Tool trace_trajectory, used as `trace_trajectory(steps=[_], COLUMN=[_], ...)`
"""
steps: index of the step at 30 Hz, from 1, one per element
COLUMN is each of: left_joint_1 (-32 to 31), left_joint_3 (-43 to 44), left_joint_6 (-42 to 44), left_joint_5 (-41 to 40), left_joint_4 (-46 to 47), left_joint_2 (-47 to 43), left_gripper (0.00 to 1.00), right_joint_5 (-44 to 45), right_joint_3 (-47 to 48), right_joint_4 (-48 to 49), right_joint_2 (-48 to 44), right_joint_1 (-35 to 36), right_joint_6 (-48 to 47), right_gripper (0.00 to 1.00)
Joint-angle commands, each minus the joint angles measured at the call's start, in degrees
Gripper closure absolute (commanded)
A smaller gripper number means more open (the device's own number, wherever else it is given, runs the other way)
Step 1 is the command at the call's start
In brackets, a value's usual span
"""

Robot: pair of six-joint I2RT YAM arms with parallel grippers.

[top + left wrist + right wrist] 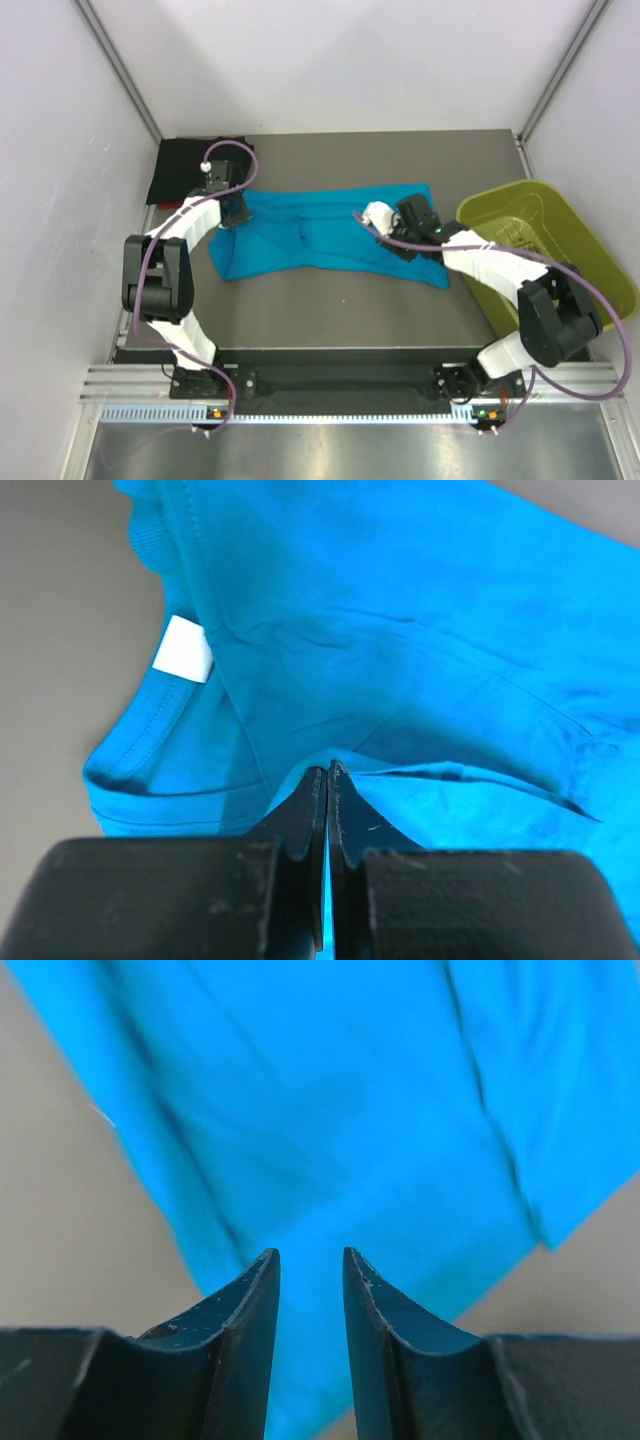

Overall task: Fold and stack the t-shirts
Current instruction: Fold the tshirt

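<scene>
A bright teal-blue t-shirt (320, 235) lies spread lengthwise across the middle of the table. Its white neck label (184, 648) shows in the left wrist view. My left gripper (235, 208) is at the shirt's left end, near the collar, shut on a raised pinch of the teal cloth (328, 772). My right gripper (392, 240) hovers over the shirt's right part. In the right wrist view its jaws (310, 1257) stand open, with only the teal cloth below them. A black t-shirt (185, 168) lies at the back left corner of the table.
A yellow-green plastic bin (545, 245) stands at the table's right edge, close beside the right arm. White walls and metal frame posts close in the back and both sides. The grey tabletop (330, 310) shows in front of the shirt.
</scene>
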Motion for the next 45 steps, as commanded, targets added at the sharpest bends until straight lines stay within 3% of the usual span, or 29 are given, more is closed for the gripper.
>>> trace_trajectory(steps=[1, 4, 13, 18, 24, 29, 45], left_joint_1=[0.29, 0.29, 0.29, 0.29, 0.29, 0.29, 0.29], left_joint_3=[2.16, 2.42, 2.95, 2.77, 2.86, 3.39, 5.5], left_joint_6=[0.4, 0.14, 0.4, -0.03, -0.04, 0.14, 1.72], left_joint_5=[2.2, 3.09, 3.44, 3.96, 4.14, 4.23, 1.59], left_joint_4=[1.97, 1.88, 1.62, 1.88, 2.06, 2.24, 0.48], left_joint_2=[-2.28, -1.84, -2.1, -1.75, -1.4, -0.69, -0.87], left_gripper=[1.0, 1.0, 1.0, 1.0, 1.0, 1.0, 1.0], right_joint_5=[-5.92, -6.71, -7.16, 3.2, 8.92, 7.18, 3.04], right_joint_3=[4.61, 3.03, -7.69, -12.79, -14.28, -16.75, -17.98], right_joint_4=[-12.98, -16.09, -10.92, -4.59, -0.02, 0.96, -3.09], right_joint_2=[1.81, 1.11, -4.25, -1.72, -3.1, -9.17, -17.78], right_joint_1=[-7.98, -10.28, -11.87, -11.87, -11.43, -10.64, -6.16], right_joint_6=[-7.04, -9.5, -13.64, -13.9, -14.95, -15.75, -16.28], right_gripper=[0.68, 0.67, 0.67, 0.69, 0.67, 0.6, 0.63])
